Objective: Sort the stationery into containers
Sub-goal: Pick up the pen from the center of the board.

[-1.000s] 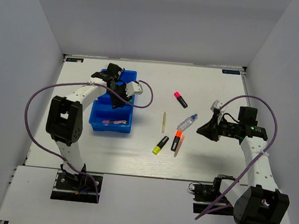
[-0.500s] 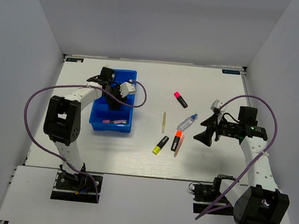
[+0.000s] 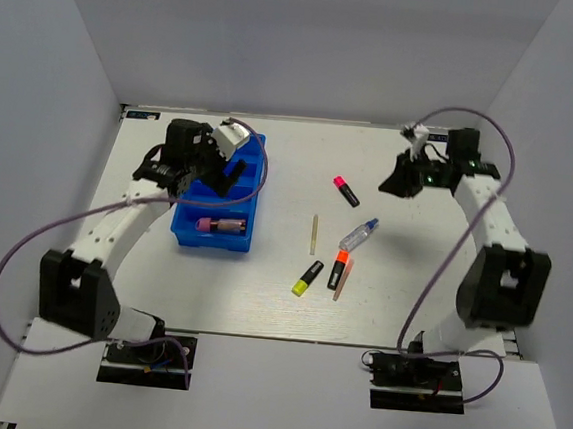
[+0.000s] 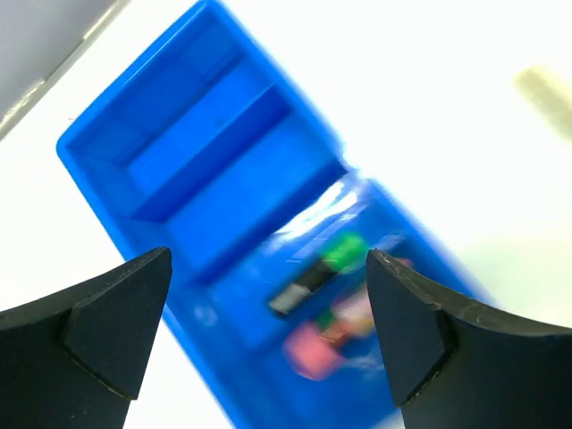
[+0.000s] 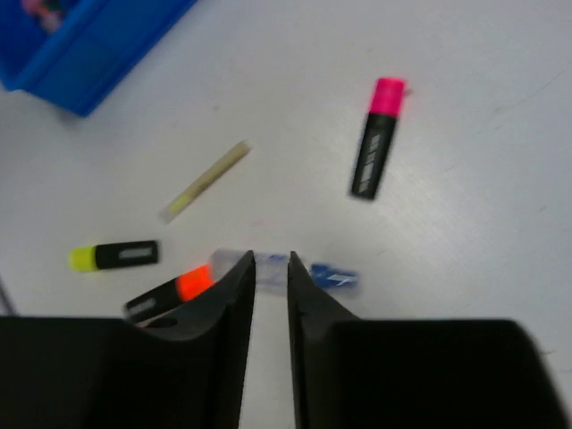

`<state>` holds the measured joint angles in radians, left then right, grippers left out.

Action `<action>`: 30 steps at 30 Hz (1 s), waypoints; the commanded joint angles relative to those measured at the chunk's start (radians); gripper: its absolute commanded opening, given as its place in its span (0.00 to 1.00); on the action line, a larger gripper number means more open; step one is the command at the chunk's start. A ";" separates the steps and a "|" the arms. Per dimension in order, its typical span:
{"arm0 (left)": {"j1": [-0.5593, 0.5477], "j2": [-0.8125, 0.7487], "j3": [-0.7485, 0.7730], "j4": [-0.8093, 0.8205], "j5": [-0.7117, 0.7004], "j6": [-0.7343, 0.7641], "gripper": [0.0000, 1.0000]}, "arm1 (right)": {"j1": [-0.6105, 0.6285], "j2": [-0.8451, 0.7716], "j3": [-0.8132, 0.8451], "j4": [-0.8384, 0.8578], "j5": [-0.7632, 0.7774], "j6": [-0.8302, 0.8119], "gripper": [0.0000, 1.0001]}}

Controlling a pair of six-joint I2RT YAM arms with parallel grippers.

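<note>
The blue tray with its containers lies at the left. A pink-purple marker rests in its near compartment. My left gripper hovers over the tray, open and empty. In the left wrist view it looks down on the tray, a green-tipped highlighter and the blurred marker. On the table lie a pink highlighter, a clear blue-capped tube, a stick, a yellow highlighter, an orange highlighter and a second stick. My right gripper hangs above them toward the far side, nearly shut and empty.
White walls close in the table on the left, back and right. Purple cables loop from both arms. The right arm's elbow stands at the table's right edge. In the right wrist view the tray's corner shows at top left.
The left gripper has opened wide and risen almost straight up. The right arm has swung toward the table's far side; its gripper has opened slightly.
</note>
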<state>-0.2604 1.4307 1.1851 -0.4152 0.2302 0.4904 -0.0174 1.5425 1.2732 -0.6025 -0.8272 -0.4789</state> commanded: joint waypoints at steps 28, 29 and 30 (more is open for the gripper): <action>-0.097 -0.944 -0.686 -0.082 -0.226 -0.593 0.97 | 0.344 0.806 0.779 -0.160 0.711 0.100 0.64; -0.096 -0.947 -0.688 -0.080 -0.224 -0.593 0.97 | 0.341 0.808 0.767 -0.160 0.698 0.100 0.64; -0.096 -0.951 -0.688 -0.080 -0.226 -0.593 0.98 | 0.343 0.808 0.758 -0.158 0.695 0.102 0.64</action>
<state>-0.3618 0.4946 0.5022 -0.4946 0.0151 -0.0944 0.3176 2.3501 2.0327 -0.7509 -0.1089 -0.3805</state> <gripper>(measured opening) 0.976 0.642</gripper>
